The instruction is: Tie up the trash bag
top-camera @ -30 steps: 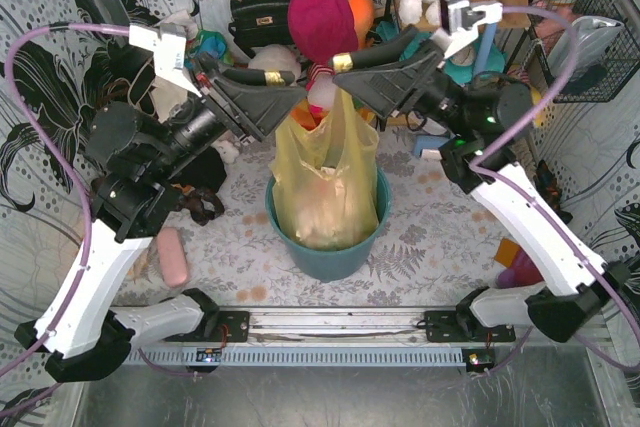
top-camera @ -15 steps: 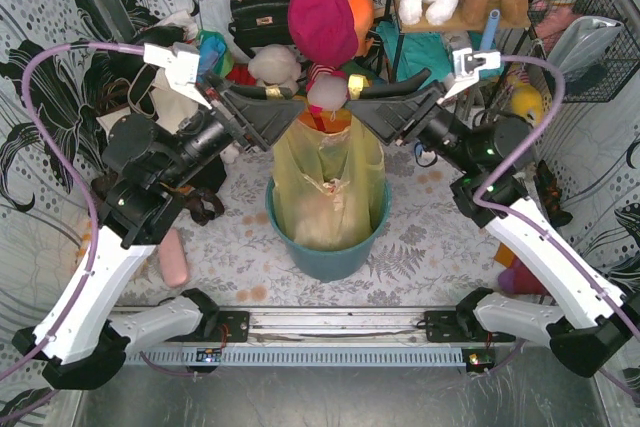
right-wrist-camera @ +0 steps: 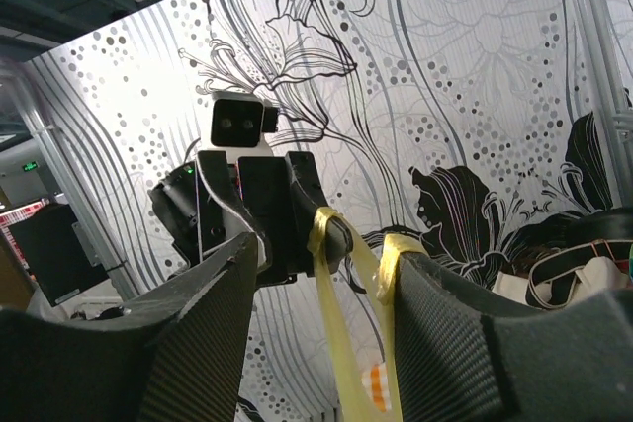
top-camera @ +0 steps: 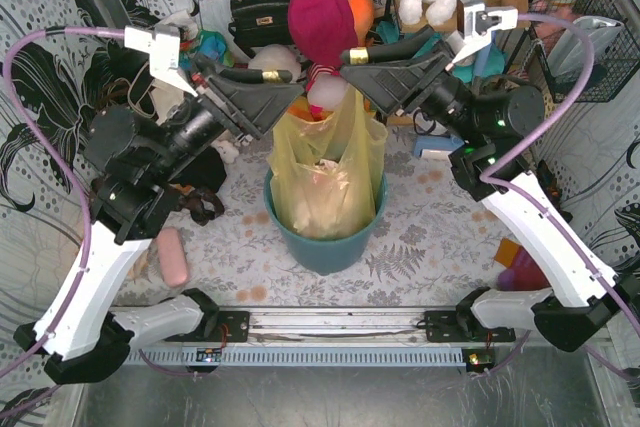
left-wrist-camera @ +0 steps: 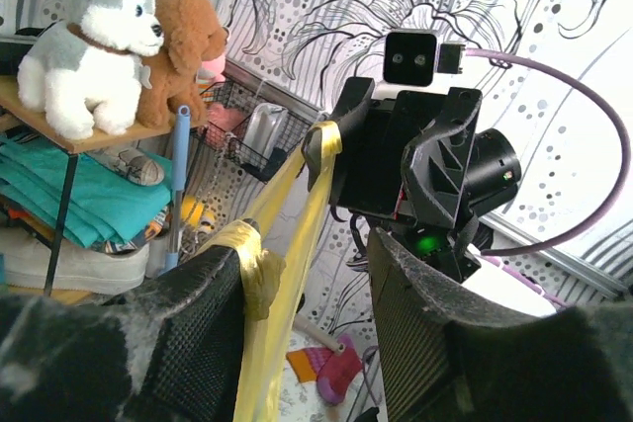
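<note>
Trash bag (top-camera: 325,182): yellow-green, sat in the teal bin (top-camera: 325,247), its top drawn up between the arms.
Left gripper (top-camera: 293,89): jaws stood partly apart, a twisted bag strand wrapped over one finger.
Right gripper (top-camera: 348,67): jaws likewise apart, a strand looped over one finger; a taut strip ran down to the bag.

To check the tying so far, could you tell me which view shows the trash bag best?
The top external view: it shows the trash bag as a whole, standing in the teal bin with its top pulled up. The left and right wrist views catch only stretched yellow strips of it.
</note>
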{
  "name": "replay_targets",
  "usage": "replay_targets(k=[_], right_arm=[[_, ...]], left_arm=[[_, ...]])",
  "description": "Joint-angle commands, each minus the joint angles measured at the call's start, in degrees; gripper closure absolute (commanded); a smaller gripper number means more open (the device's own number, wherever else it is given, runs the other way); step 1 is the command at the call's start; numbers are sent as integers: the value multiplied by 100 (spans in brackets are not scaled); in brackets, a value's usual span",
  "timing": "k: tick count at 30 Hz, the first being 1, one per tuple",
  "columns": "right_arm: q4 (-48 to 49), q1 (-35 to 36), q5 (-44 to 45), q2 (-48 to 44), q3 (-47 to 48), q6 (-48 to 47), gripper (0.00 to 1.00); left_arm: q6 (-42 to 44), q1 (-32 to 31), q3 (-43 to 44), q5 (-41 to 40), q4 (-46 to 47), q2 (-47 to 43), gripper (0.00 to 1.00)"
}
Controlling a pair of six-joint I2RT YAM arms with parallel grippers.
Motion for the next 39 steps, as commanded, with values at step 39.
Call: replay_targets(k=[39], right_arm=[[150,30,-59,-70,-1058,428,48]], left_arm=[[75,33,-1183,-287,-231,-837,46]])
